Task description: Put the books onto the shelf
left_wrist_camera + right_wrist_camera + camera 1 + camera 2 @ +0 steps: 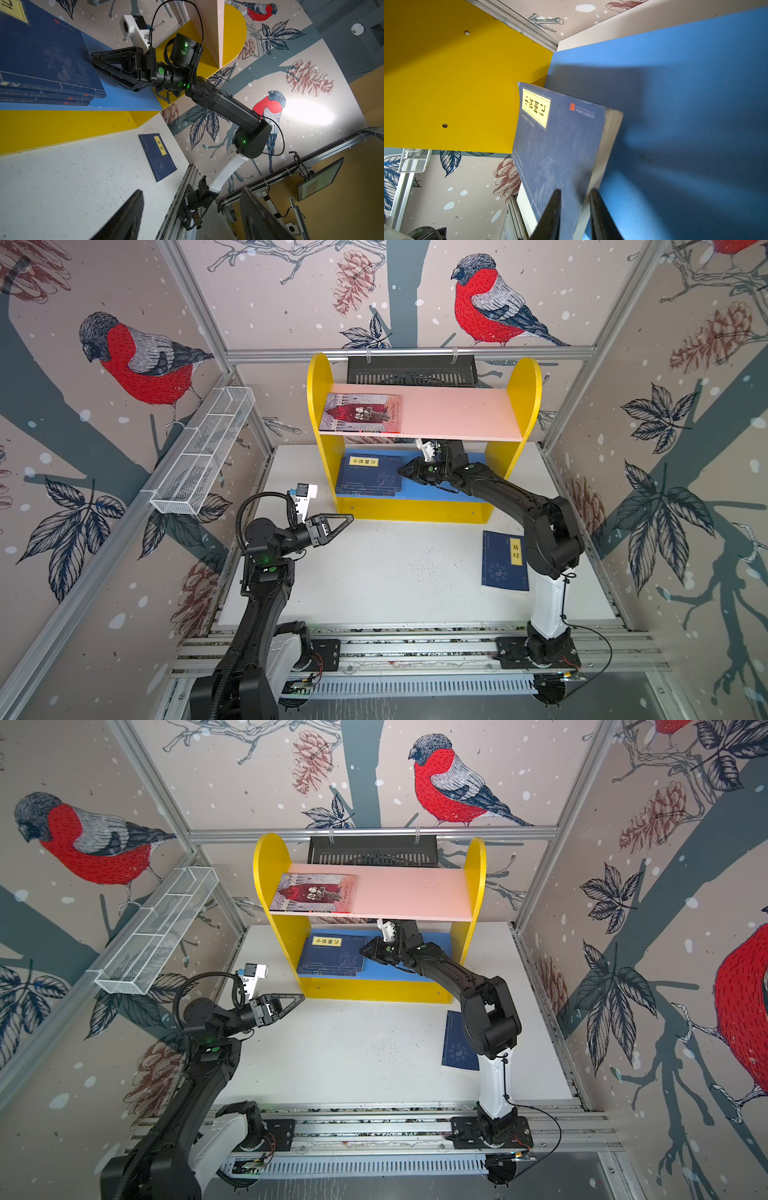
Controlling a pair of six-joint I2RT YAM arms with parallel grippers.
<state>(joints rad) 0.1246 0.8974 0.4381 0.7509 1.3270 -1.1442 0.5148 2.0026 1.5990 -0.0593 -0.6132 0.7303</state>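
The left claw (pixel 351 517) is held over the table (pixel 395 572), in front of the shelf (pixel 322 377). Its fingers (pixel 128 214) are spread wide and nothing is held. On the shelf, the picture book (pixel 361 412) is laid flat at the left end of the pink board (pixel 457 412). Below it, three dark blue books (pixel 370 477) are piled at the left end of the blue board (pixel 675 83). The right claw (pixel 575 190) is reached in beside them, with its fingers close together around the top book's (pixel 560 145) edge. Whether the book is squeezed cannot be told. One more blue book (pixel 505 560) is seen flat on the table, far right.
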